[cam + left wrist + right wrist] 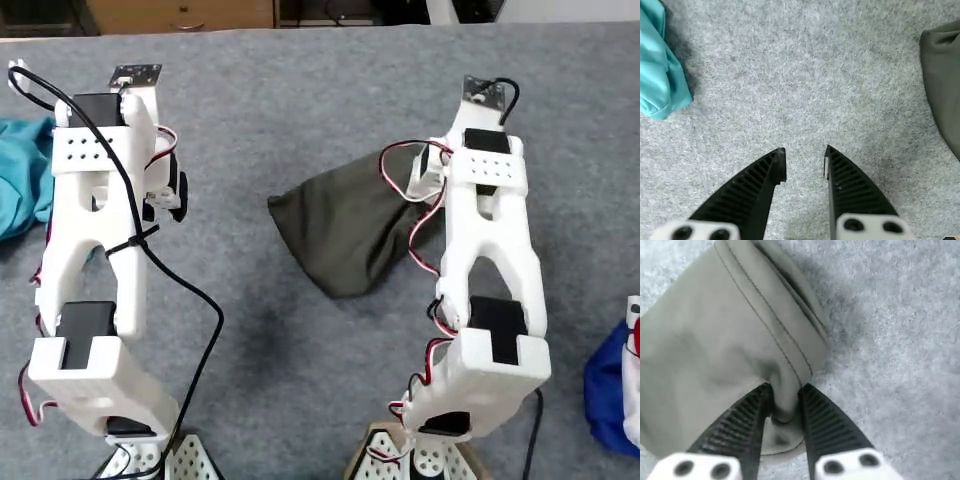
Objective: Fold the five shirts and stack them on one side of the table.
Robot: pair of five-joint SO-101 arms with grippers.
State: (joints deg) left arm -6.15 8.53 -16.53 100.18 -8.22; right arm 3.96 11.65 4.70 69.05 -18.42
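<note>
An olive shirt [345,230] lies bunched in the middle of the grey table, and its hemmed edge [775,350] runs between the fingers of my right gripper [785,392], which is shut on the fabric. My left gripper [804,160] hangs open over bare carpet-like table surface, with nothing between its fingers. A teal shirt [22,175] lies crumpled at the table's left edge, and shows as teal fabric [657,65] beside the left gripper. A blue shirt [610,395] sits at the right edge.
The grey table surface [300,80] stretches open at the back and between the arms. Wooden furniture [180,12] stands beyond the far edge. Cables trail from both arms.
</note>
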